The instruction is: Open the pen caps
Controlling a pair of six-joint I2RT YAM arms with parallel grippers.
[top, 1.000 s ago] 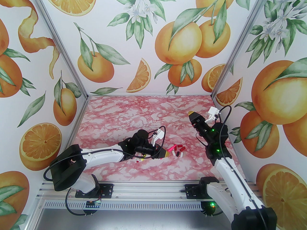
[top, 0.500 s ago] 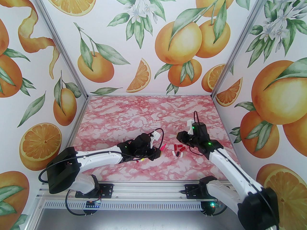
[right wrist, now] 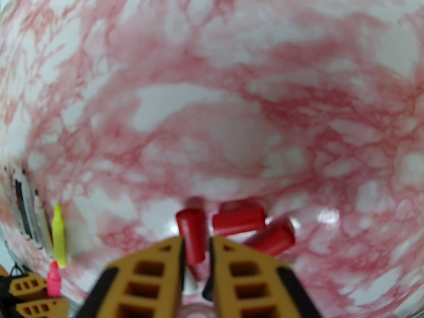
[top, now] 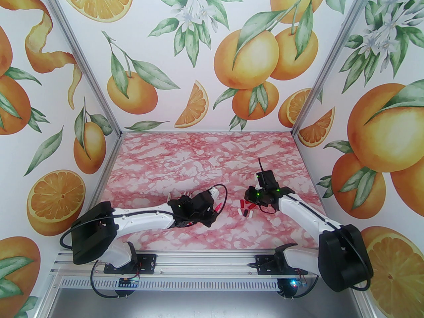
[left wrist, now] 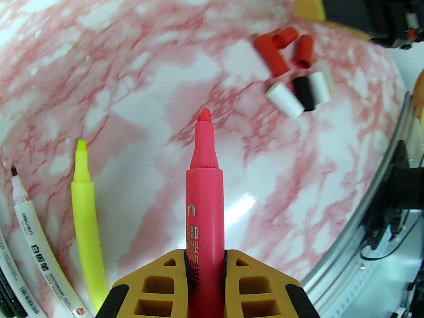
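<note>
My left gripper is shut on an uncapped pink highlighter, its tip pointing toward the loose pen caps: three red, two white and one black, lying together. In the top view that gripper is left of the caps. My right gripper is down at the pile with nothing between its fingers and the red caps just below. An uncapped yellow highlighter and white markers lie on the table left of the pink one.
The pink-marbled table stretches bare toward the back wall. Printed orange-pattern walls and metal corner posts close in the sides. A metal rail with the arm bases runs along the near edge.
My right arm swung down from high at the back right to the cap pile. My left arm drew back a little to the left with the pink highlighter.
</note>
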